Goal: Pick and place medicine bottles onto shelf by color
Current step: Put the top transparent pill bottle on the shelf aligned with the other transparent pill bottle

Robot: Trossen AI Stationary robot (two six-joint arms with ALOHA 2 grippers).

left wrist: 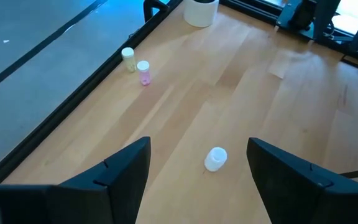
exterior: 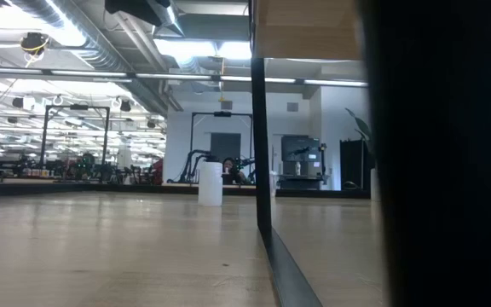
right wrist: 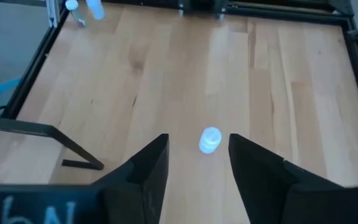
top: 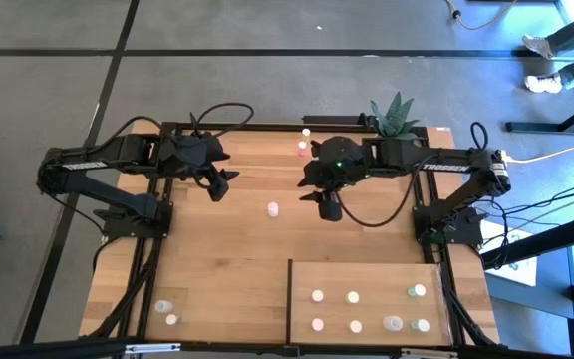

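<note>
A small whitish bottle (top: 273, 209) stands upright on the tabletop between my two arms. My right gripper (top: 327, 207) hovers open to its right, and in the right wrist view the bottle (right wrist: 210, 139) shows beyond the gap between the fingers (right wrist: 199, 137). My left gripper (top: 222, 187) hangs open to its left, and its wrist view shows the same bottle (left wrist: 215, 158) past its fingers (left wrist: 199, 142). The pale shelf (top: 367, 279) lies flat at the near right with several bottles standing on it.
A pale yellow bottle (left wrist: 128, 57) and a pink bottle (left wrist: 143, 71) stand at the far edge beside a white plant pot (left wrist: 201, 11). Two more bottles (top: 167, 313) stand at the near left corner. The shelf's dark edge (exterior: 262, 170) rises in the low view.
</note>
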